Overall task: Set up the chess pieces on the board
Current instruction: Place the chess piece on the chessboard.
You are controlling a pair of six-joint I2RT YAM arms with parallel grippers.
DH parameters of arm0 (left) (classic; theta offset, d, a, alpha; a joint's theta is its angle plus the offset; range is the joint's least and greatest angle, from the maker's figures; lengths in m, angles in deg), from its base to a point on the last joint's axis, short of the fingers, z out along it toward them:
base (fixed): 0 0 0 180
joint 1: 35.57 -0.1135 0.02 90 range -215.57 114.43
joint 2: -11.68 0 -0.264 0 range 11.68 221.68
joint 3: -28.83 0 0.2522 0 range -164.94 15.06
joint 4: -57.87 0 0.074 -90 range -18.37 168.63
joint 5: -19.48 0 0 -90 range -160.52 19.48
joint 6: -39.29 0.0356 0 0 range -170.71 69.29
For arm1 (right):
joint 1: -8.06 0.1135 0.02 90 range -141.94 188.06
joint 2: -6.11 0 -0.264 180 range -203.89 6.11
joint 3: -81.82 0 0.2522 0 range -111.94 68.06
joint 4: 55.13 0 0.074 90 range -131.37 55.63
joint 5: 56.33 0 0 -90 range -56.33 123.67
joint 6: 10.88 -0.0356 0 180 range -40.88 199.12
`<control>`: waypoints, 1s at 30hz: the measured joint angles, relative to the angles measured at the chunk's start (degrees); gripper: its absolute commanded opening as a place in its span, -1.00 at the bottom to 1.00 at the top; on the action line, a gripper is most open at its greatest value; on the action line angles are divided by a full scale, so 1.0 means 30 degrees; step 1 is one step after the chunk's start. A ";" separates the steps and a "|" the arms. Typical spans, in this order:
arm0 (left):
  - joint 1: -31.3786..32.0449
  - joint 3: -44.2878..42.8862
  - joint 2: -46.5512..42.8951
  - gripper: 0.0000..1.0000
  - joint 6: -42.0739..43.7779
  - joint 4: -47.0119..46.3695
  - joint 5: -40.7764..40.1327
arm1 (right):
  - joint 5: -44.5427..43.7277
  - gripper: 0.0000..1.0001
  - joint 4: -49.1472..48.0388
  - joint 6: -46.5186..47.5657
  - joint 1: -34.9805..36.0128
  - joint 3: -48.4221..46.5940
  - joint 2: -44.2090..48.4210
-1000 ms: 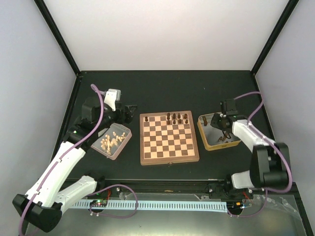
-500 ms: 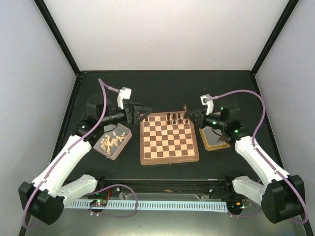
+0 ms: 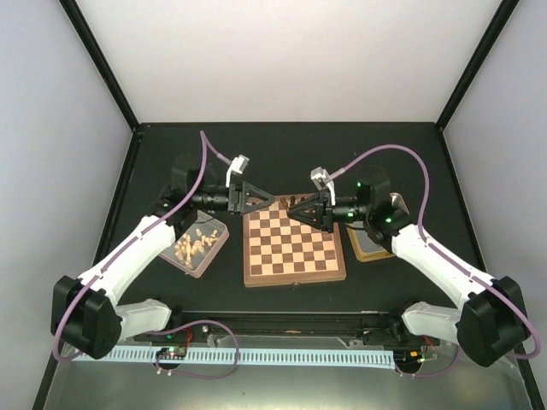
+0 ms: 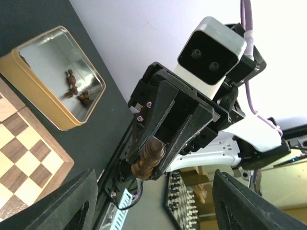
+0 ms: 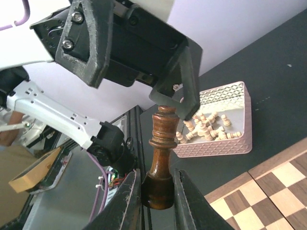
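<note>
On the left side of the black table (image 3: 342,154), a pink basket (image 5: 216,143) is sitting just beside the board. Pale pieces (image 3: 191,245) are lying in a heap inside it.

The left gripper (image 3: 259,198) is hanging in the air over the far left corner of the board (image 3: 295,279) and pointing to the right. Its 2 fingers (image 4: 67,203) are standing wide apart with nothing pinched between them.

The board is lying flat in the middle of the table, between the basket and the tin. A few dark chess pieces (image 3: 297,202) are standing on its far row, and the arms are hiding some of them.

The right gripper (image 5: 158,190) is pointing to the left, facing the other one, over the far edge of the board. Its 2 fingers are squeezing the round bottom of 1 tall dark piece (image 5: 162,143). The top of that piece is pointing at the left gripper, right next to 1 of its fingers. I cannot tell if they are touching.

On the right, a gold tin (image 4: 33,96) is sitting just beside the board. A few loose pieces (image 4: 76,91), dark ones, are lying inside it.
</note>
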 measured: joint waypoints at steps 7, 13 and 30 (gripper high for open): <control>0.0554 -0.0022 0.0765 0.02 -0.0415 -0.0401 0.1319 | 0.0627 -0.72 0.0874 0.1042 0.0576 -0.0809 -0.0823; 0.0874 -0.0495 0.1508 -0.19 0.0036 0.0066 0.1698 | 0.0714 -0.72 0.1989 0.1800 0.0707 -0.1239 -0.1246; 0.1304 -0.1341 0.2616 -0.92 0.2601 0.3228 0.0364 | -0.0350 -0.22 0.4838 0.3220 0.1013 -0.2229 -0.1800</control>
